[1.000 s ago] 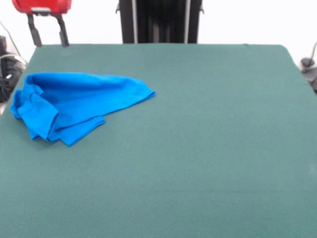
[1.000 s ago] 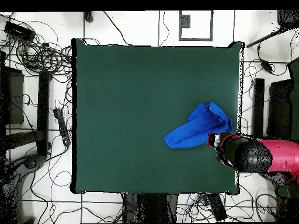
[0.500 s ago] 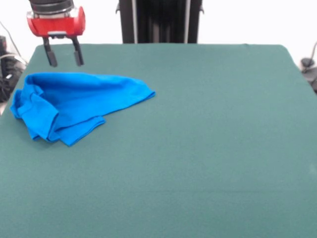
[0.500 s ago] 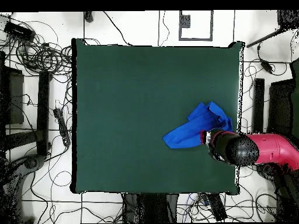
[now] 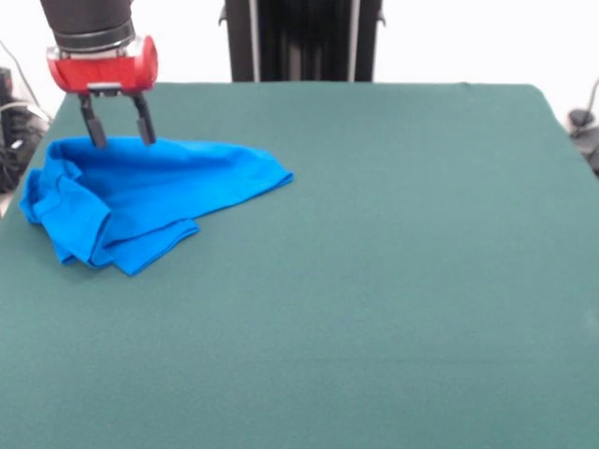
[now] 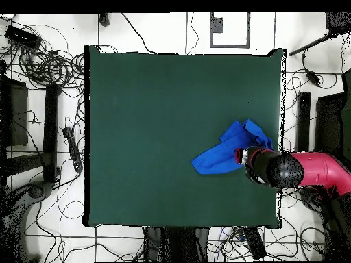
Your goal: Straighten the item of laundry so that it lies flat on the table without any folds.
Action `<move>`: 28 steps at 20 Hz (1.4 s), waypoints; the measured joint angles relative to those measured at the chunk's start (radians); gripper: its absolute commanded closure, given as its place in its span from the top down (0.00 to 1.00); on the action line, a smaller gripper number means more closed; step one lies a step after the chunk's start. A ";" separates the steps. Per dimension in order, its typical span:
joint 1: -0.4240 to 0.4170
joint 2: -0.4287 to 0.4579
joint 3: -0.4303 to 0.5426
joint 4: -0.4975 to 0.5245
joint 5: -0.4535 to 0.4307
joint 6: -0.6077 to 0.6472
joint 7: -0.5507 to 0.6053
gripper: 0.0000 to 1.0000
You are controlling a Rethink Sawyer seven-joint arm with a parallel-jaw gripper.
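Observation:
The bright blue T-shirt (image 5: pixel 140 196) lies crumpled and folded over itself at the left of the dark green table (image 5: pixel 374 281) in the front view; its print is hidden. In the overhead view the T-shirt (image 6: pixel 230 148) lies near the table's (image 6: pixel 151 123) right edge. My gripper (image 5: pixel 118 142) is open, its two dark fingers pointing down, tips at the shirt's far edge. In the overhead view the gripper's (image 6: pixel 248 159) red and black arm covers the shirt's lower right part.
The black pedestal (image 5: pixel 301 39) stands behind the table's far edge. Cables and black stands (image 6: pixel 48 123) lie on the floor round the table in the overhead view. The shirt lies close to the table's left edge in the front view.
My gripper has come down from the top left of the front view and moved toward the shirt's far edge. The shirt has not moved.

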 measured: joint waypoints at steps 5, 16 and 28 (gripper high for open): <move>0.000 0.035 0.000 -0.030 -0.016 -0.005 0.000 1.00; 0.001 0.114 -0.016 -0.076 -0.090 -0.042 0.000 1.00; -0.019 0.128 -0.016 -0.084 -0.096 -0.043 0.000 1.00</move>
